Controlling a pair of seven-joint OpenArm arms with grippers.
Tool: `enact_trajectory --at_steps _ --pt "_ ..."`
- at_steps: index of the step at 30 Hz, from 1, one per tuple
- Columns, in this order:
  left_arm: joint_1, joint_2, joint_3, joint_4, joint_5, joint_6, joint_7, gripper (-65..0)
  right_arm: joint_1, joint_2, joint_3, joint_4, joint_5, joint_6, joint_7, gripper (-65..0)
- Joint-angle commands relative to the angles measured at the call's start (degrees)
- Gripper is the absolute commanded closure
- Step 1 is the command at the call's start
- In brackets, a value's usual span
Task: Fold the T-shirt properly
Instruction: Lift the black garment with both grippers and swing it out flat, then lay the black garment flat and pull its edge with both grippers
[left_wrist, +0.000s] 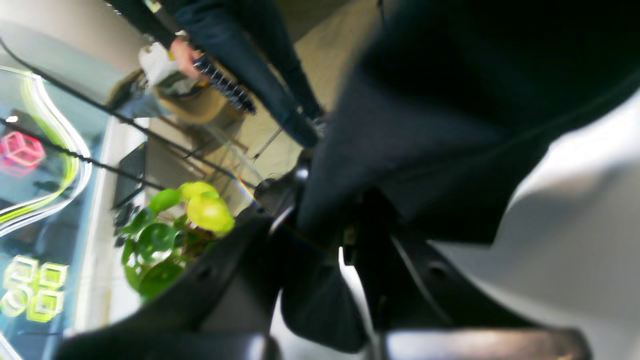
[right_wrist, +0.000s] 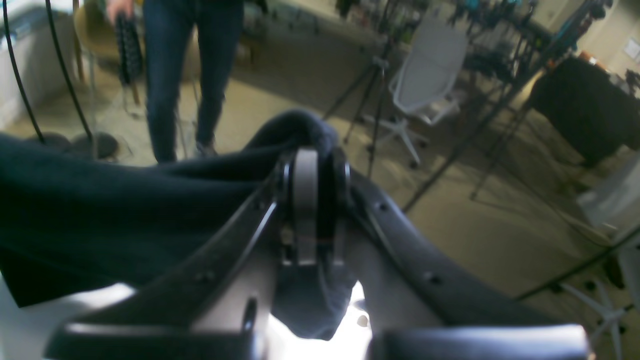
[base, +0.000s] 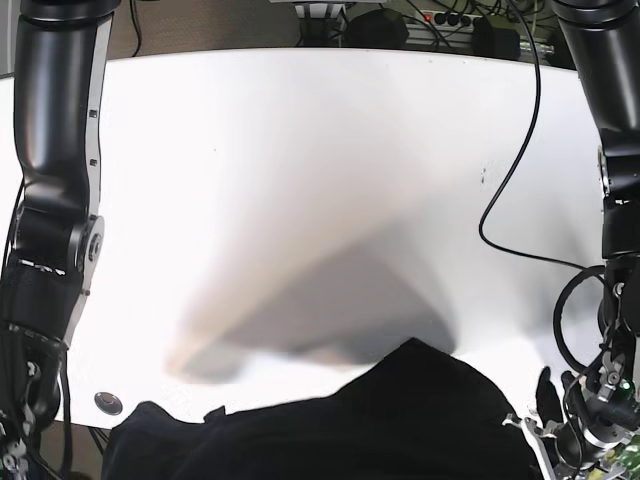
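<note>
You are seeing both grippers, left gripper (left_wrist: 320, 240) and right gripper (right_wrist: 315, 200), clamping the dark T-shirt (base: 330, 430) above the white table (base: 300, 150); a person (right_wrist: 185, 65) is standing behind.

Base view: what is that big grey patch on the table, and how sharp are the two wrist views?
Base view: the grey patch is a soft shadow on the white table, beyond the raised shirt. Left wrist view: the near shirt is blurred, the plant fairly sharp. Right wrist view: the fingers are fairly crisp, the room behind is soft, with glare under the shirt.
</note>
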Motion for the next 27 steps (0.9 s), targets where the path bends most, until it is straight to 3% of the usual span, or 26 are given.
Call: enact_trajectory --at_steps 1,6,9,13,27 --pt "0.0 -0.6 0.1 3.9 0.0 0.5 -0.3 0.0 -0.9 1.3 0.2 4.5 0.2 -0.19 1.0 -1.9" --pt "4.7 -0.7 -1.2 8.7 0.1 -2.5 1.4 0.0 -10.7 2.5 6.5 8.9 0.2 -0.11 0.0 -1.9" --pt "8.7 -0.8 -1.4 11.0 0.2 -6.9 1.4 0.0 -16.9 2.5 9.9 12.3 0.2 1.65 -0.1 -1.9" --pt "16.7 -2.2 -2.8 16.1 0.2 -7.6 1.8 0.0 -27.5 2.4 16.1 16.9 0.3 2.09 0.0 -1.9" --pt "44.0 -1.8 -9.9 24.1 0.2 -7.6 1.8 0.0 -57.4 -3.3 33.6 22.1 10.4 2.09 0.3 -1.9"
